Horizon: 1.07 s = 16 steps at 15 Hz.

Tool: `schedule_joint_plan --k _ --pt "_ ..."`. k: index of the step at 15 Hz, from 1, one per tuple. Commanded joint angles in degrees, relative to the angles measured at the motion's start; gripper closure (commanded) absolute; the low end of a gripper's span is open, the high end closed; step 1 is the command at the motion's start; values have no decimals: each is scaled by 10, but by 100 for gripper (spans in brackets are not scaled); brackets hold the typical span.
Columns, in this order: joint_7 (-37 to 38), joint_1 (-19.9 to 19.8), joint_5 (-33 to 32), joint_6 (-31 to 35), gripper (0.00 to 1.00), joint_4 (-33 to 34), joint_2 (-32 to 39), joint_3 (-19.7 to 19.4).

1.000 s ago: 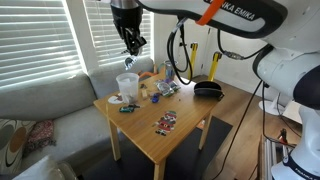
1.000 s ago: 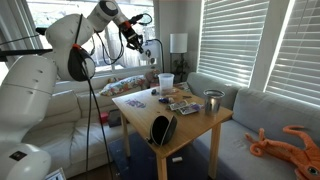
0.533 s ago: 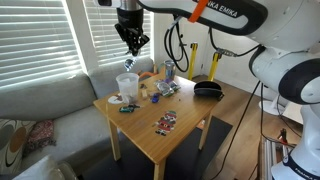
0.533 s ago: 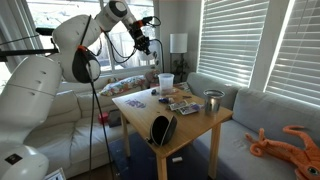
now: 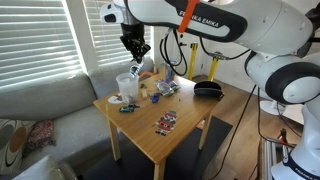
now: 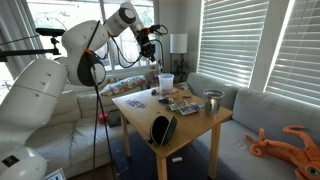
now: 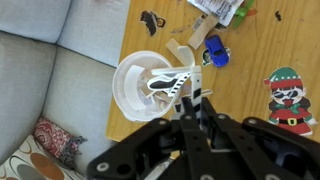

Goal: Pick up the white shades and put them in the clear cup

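Observation:
The clear cup (image 7: 135, 95) stands near the table's corner by the sofa and shows in both exterior views (image 5: 127, 84) (image 6: 166, 80). My gripper (image 7: 193, 100) is shut on the white shades (image 7: 168, 82), holding them by one end. The frame and dark lenses hang over the cup's mouth. In an exterior view my gripper (image 5: 136, 50) hovers a little above the cup with the shades (image 5: 134, 69) dangling below it. In an exterior view my gripper (image 6: 152, 44) is above and to the left of the cup.
On the wooden table (image 5: 190, 115) lie a blue toy (image 7: 215, 55), a red-patterned item (image 7: 288, 88), a metal cup (image 6: 212, 100) and a black object (image 5: 208, 90). A grey sofa (image 5: 40, 100) adjoins the table.
The arm has come down and moved over the clear cup, carrying the white shades. The things on the table have not moved.

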<state>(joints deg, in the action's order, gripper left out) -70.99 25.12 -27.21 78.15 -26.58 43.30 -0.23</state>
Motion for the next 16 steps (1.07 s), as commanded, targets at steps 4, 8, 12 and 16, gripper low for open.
schedule_joint_plan --k 4,8,12,16 --pt "-15 -30 31 -15 63 29 26 -10" --pt "-14 -36 39 -15 35 32 30 -11" --pt "-27 -5 18 8 8 2 5 -18" --pt "-60 31 16 46 0 5 -1 -11"
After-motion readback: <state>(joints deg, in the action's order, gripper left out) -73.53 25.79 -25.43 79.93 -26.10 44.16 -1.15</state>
